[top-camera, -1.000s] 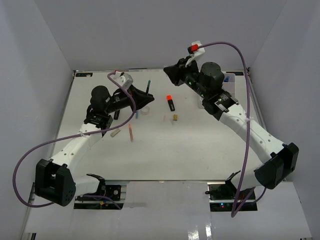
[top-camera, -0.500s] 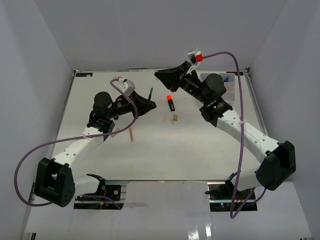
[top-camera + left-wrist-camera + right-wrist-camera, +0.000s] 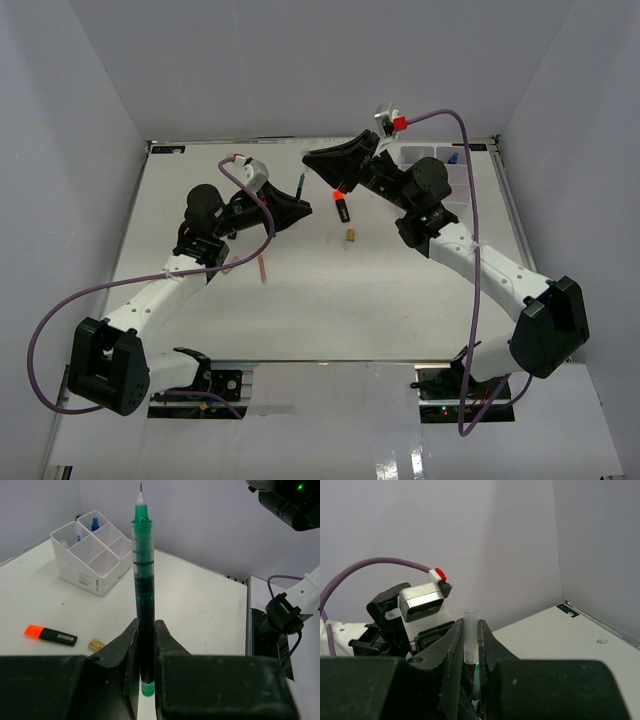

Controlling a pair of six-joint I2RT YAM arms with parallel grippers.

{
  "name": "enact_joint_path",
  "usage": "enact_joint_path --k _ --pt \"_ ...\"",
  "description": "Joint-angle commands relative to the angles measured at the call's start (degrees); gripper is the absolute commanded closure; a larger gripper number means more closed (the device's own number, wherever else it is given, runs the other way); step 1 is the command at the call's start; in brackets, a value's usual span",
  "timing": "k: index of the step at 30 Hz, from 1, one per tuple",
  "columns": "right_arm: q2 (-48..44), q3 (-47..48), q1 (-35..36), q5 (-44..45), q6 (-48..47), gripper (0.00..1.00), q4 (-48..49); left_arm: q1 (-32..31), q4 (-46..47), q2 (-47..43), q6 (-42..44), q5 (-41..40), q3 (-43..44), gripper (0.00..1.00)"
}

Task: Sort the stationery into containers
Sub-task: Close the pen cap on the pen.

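Top external: fixed, high, behind both arms, looks down and forward from far; whole surface [image 3: 330,300] in view.

Left wrist: low, close behind own fingers [image 3: 120,647], faces across surface [image 3: 200,605] toward organiser box [image 3: 95,555] and wall [image 3: 200,520]; orange-capped marker [image 3: 51,634] and tan block [image 3: 96,644] near; right arm [image 3: 287,502] in upper right corner.

Right wrist: close behind own fingers [image 3: 451,650], faces left wrist camera [image 3: 422,602], wall [image 3: 495,530] behind.

Shared by top and left wrist views: organiser box [image 3: 415,156], orange-capped marker [image 3: 342,206], tan block [image 3: 351,235].

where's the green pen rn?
The green pen is clamped in the left gripper, raised over the table's far middle in the top view, just left of the right gripper holding a clear cap, near the orange-capped marker.
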Motion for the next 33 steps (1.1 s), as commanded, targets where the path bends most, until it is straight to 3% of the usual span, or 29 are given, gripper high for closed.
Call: enact_joint_path --k 1,33 --pt "0.42 -0.44 0.54 -1.63 1.48 0.92 5.84 -0.28 1.11 -1.71 0.65 -0.15 -0.93 1.00" --pt "0.95 -2.20 0.98 -0.41 0.86 0.92 9.27 -0.98 3.48 -2.32 -1.28 0.73 -1.63 1.00"
